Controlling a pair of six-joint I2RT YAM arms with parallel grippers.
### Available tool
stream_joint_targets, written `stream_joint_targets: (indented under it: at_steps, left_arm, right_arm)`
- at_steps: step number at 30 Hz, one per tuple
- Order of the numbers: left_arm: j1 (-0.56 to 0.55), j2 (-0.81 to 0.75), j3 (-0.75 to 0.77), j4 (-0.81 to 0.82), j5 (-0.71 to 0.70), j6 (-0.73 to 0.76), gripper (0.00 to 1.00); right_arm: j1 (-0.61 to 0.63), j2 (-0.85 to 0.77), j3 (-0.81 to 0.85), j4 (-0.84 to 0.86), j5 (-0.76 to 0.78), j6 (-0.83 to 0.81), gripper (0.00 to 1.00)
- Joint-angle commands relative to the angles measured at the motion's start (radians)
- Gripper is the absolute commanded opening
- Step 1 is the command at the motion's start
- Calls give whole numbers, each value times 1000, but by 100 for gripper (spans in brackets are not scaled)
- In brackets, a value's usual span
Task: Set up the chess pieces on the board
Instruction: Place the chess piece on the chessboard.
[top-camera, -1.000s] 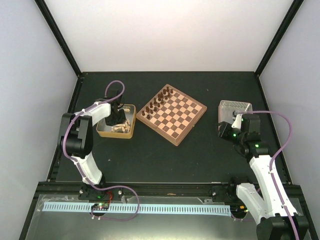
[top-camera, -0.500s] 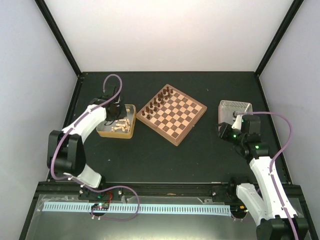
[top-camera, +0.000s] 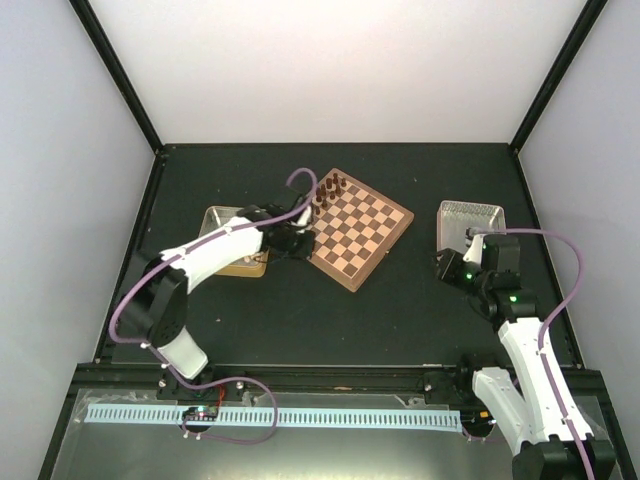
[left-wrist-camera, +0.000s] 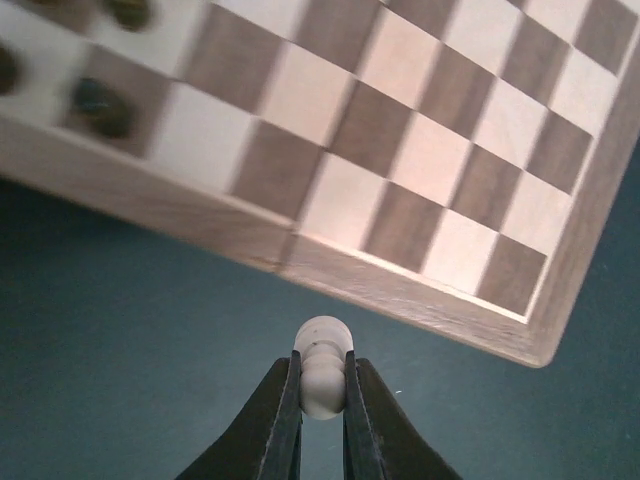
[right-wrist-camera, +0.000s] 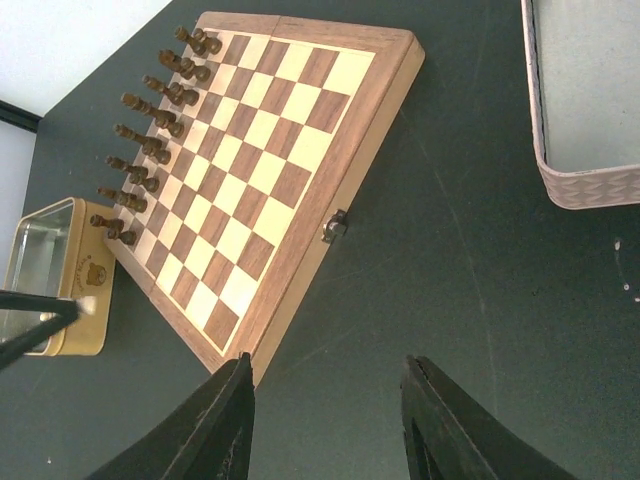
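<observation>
The checkered board (top-camera: 345, 225) lies at the table's middle, with dark brown pieces (top-camera: 327, 190) in two rows along its far left side; they also show in the right wrist view (right-wrist-camera: 150, 120). My left gripper (top-camera: 300, 243) hovers just off the board's near left edge (left-wrist-camera: 400, 290) and is shut on a pale cream piece (left-wrist-camera: 322, 368), also visible in the right wrist view (right-wrist-camera: 85, 303). My right gripper (right-wrist-camera: 325, 420) is open and empty above the dark table, right of the board (right-wrist-camera: 270, 170).
A tan tray (top-camera: 232, 255) sits left of the board, partly hidden by my left arm; a few cream pieces show in it. A silver metal tray (top-camera: 470, 220) stands at the right, also in the right wrist view (right-wrist-camera: 585, 110).
My left gripper has left the tan tray and swung right to the board's near left edge, carrying a cream piece. The right arm has barely moved.
</observation>
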Motion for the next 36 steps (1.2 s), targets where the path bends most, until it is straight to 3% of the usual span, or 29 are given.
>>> stream_joint_targets:
  at_steps: [1,13,23,36]
  left_arm:
    - [-103,107,85,4,-22,-19,9]
    - [-228,297,230,-28,-61,4,10]
    - [-238,379,306,-88,-151,3,12]
    - [-237,392,328,-144,-127,14,14]
  right_arm:
    - [-2,-20,-19,11,12,7,42]
    - [-3,-21,-36,13,20,5,43]
    - [-3,-18,-43,17,26,-1,43]
    - [-3,-11,-50,28,24,-1,44]
